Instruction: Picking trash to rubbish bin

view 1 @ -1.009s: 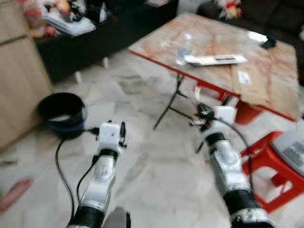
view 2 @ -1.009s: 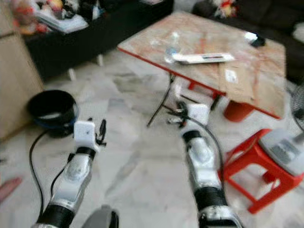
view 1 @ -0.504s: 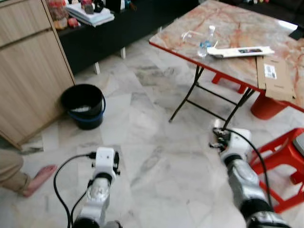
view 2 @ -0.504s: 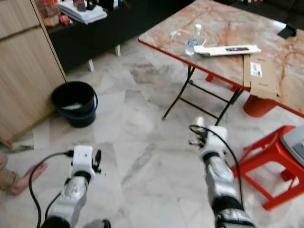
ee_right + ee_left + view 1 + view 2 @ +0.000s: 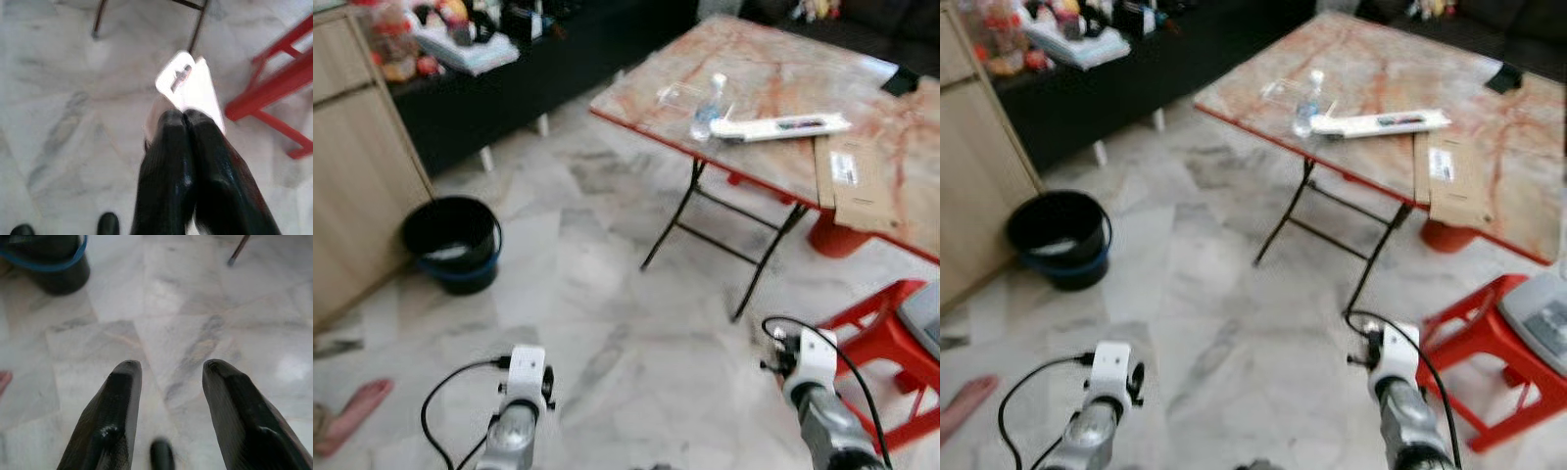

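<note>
Compared with half a second ago, your head view has tilted: both arms sit lower in it, and the bucket and counter have shifted with the camera, not by themselves. The foot at the left edge shows less than before.

Your right gripper (image 5: 188, 120) has its fingers pressed together on one piece of trash, a thin white packaging card (image 5: 188, 83) with a hang-slot, which sticks out past the fingertips above the marble floor (image 5: 607, 323). In the head view that gripper (image 5: 781, 354) is low on the right, just beside the red stool (image 5: 876, 333).

Your left gripper (image 5: 168, 374) has its fingers spread with nothing between them, hovering over bare floor; in the head view it (image 5: 546, 377) is low on the left.

Count: one black bucket with a blue band (image 5: 450, 243), serving as the rubbish bin, standing on the floor by the wooden cabinet (image 5: 357, 176), well apart from both grippers. One folding counter (image 5: 773, 98) with a red edge, carrying one clear plastic bottle (image 5: 707, 96), one long white box (image 5: 778, 125) and one flat cardboard piece (image 5: 852, 181). One person's bare foot (image 5: 350, 416) at the left edge.
</note>
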### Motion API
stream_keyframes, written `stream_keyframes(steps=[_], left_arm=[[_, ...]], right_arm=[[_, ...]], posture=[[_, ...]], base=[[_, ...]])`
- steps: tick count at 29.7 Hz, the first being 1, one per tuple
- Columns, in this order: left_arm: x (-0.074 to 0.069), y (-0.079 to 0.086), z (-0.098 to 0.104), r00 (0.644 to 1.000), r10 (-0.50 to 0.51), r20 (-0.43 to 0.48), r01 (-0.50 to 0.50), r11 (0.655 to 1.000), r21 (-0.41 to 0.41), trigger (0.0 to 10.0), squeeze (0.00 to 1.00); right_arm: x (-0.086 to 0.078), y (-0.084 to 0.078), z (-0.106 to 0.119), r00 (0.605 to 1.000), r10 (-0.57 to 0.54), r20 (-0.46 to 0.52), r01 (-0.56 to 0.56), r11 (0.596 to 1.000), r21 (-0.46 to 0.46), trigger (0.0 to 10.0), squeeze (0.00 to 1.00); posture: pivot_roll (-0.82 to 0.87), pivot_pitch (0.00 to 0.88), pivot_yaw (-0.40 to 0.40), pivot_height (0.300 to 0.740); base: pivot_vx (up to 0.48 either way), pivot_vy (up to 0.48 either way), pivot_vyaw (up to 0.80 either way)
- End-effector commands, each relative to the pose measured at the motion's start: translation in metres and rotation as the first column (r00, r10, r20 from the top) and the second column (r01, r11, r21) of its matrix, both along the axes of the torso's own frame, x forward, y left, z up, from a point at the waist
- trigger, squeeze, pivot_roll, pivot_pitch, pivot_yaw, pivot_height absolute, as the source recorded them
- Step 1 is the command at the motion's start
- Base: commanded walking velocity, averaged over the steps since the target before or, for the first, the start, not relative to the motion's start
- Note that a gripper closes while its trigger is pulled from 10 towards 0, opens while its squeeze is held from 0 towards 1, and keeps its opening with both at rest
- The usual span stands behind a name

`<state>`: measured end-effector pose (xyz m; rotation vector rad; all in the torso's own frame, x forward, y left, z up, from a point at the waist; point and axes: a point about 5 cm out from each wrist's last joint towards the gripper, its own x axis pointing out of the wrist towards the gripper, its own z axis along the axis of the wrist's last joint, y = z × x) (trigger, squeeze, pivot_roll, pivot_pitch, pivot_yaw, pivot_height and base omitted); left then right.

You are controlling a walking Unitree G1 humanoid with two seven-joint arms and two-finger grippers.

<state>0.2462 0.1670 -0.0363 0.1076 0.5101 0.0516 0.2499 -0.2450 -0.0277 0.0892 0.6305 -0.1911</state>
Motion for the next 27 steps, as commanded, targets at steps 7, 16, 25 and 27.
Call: stream_keyframes(steps=[7, 16, 25, 27], left_arm=[[-0.031, 0.012, -0.024, 0.987, 0.067, -0.148, -0.066, 0.998, 0.011, 10.0, 0.0], [-0.058, 0.022, -0.04, 0.953, 0.152, -0.263, -0.154, 0.988, 0.01, 10.0, 0.0], [-0.076, 0.023, -0.049, 0.933, 0.171, -0.318, -0.174, 0.985, 0.019, 10.0, 0.0], [-0.077, 0.023, -0.049, 0.931, 0.172, -0.323, -0.175, 0.984, 0.019, 10.0, 0.0]], right_arm=[[-0.026, 0.004, -0.021, 0.992, -0.013, -0.122, 0.013, 1.0, -0.001, 10.0, 0.0], [-0.04, 0.005, -0.03, 0.984, -0.013, -0.18, 0.015, 1.0, 0.012, 10.0, 0.0], [-0.041, 0.002, -0.031, 0.982, -0.023, -0.187, 0.027, 0.999, 0.017, 10.0, 0.0], [-0.041, 0.002, -0.031, 0.981, -0.014, -0.192, 0.016, 1.0, 0.007, 10.0, 0.0]], posture=[[0.04, 0.18, -0.121, 0.74], [0.05, 0.172, -0.125, 0.74], [0.05, 0.161, -0.128, 0.74], [0.05, 0.161, -0.129, 0.74]], base=[[0.311, 0.0, 0.8], [0.308, 0.0, 0.58], [0.309, 0.0, 0.0], [0.311, 0.0, 0.0]])
